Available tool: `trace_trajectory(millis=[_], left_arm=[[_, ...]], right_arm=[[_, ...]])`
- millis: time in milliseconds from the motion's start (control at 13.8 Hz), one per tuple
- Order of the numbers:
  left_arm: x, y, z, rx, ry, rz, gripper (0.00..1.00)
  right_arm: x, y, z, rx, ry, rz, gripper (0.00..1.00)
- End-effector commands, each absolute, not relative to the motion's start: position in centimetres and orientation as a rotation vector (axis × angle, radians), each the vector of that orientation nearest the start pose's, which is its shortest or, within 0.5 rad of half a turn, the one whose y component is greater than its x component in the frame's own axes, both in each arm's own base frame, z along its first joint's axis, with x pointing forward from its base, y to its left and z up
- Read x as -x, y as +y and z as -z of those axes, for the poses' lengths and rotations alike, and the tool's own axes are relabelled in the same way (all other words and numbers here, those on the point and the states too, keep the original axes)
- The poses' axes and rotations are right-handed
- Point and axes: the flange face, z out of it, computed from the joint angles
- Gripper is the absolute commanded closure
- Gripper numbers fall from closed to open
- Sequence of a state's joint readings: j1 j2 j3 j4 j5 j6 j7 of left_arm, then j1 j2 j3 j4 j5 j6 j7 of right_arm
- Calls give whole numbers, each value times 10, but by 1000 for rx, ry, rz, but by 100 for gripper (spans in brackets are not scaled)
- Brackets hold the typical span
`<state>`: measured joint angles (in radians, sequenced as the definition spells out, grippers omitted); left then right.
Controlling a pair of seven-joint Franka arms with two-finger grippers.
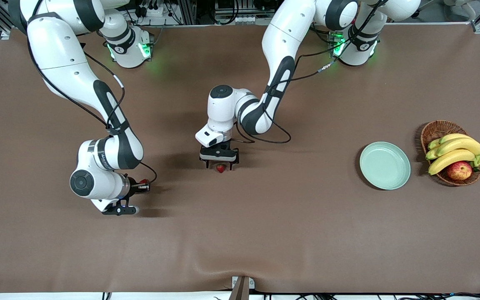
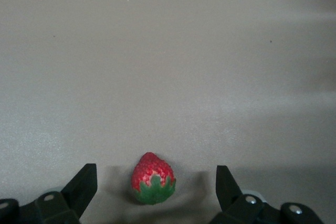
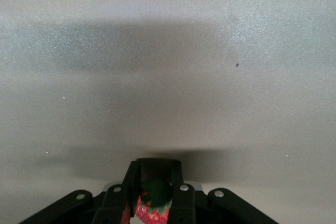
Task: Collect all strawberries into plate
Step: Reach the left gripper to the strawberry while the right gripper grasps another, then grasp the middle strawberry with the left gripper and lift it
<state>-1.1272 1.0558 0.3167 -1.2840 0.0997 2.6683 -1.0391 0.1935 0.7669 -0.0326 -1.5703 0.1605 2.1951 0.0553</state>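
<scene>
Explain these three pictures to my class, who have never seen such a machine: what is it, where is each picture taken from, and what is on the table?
Two white robot arms stand at a brown table. The big picture looks down from across the table; the other two come from cameras on each arm's wrist. The right gripper is shut on a strawberry. The left gripper is open around another strawberry lying on the table. Toward the left arm's end sit an empty green plate and a basket holding bananas and an apple.

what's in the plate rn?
Nothing: the plate holds no berries. One strawberry is clamped in the right tool; another lies on the table between the open left tool's fingers. A third is not visible.
</scene>
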Motion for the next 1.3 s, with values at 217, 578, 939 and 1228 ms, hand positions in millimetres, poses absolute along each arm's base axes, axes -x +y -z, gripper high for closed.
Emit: trace_trajectory(millis=[217,578,939,1228], left_arm=[[-476,-611,-158,3150,34,784,48],[-477,-609,-157,3151,6,779,100],[-515,-586,-213,3167,-257,779,100],[-571,-526,-282,3093,-496,687,100]], right_arm=[[-671,122,-186,3038,-11,-244,87],[-676,123,-197,3031,-7,-229,87],[-698,128,-246,3010,-28,-222,87],[-702,146,-259,2962,-17,-188,87]])
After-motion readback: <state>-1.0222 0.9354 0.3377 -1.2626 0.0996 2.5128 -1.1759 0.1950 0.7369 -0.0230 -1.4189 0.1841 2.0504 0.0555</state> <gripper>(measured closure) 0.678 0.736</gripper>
